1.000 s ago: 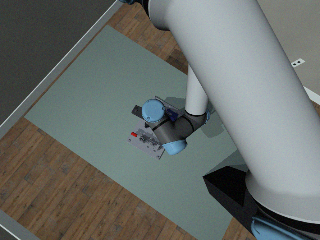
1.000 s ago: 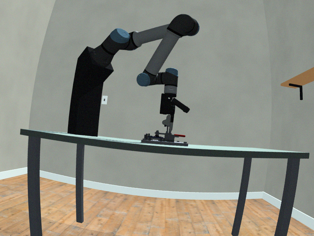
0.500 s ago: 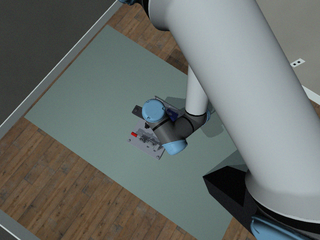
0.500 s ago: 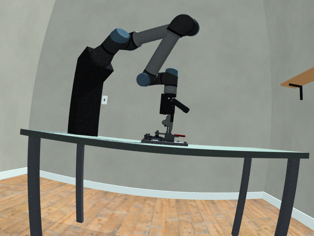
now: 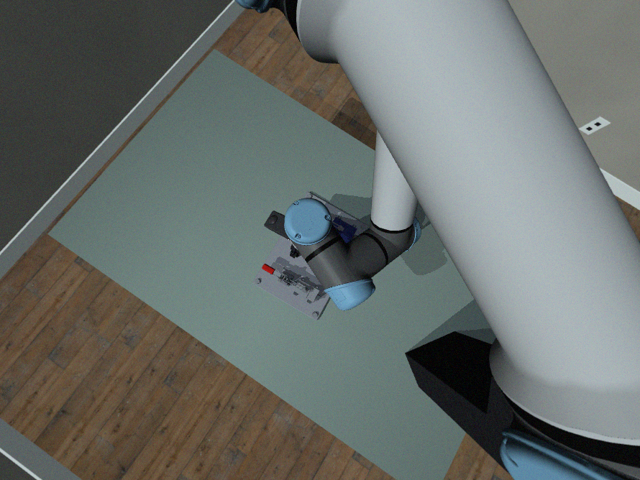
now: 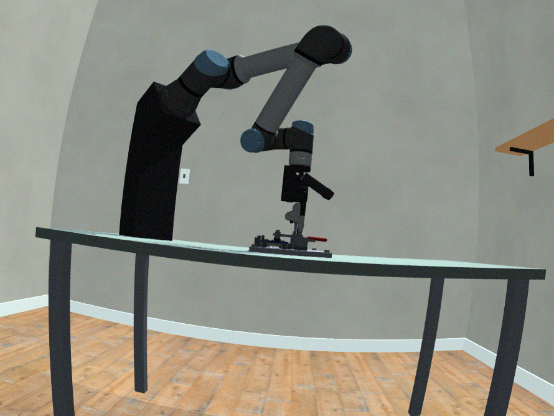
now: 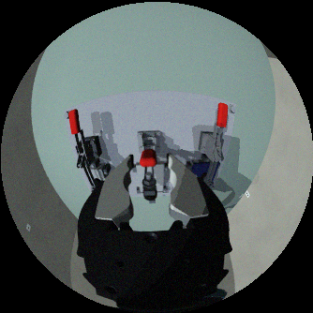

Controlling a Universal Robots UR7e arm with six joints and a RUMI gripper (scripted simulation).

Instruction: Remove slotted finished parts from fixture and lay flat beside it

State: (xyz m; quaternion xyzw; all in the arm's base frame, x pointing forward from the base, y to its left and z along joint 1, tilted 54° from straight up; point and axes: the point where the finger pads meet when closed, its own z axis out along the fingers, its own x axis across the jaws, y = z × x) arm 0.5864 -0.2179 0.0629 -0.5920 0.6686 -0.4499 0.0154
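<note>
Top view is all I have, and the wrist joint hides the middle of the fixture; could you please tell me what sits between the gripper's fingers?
Observer: In the wrist view the gripper is open and straddles the middle clamp's red handle, with a gap on each side.
Operator: Thank you. How high does it stand?
Observer: In the exterior view the fingers point straight down, their tips low over the fixture.
</note>
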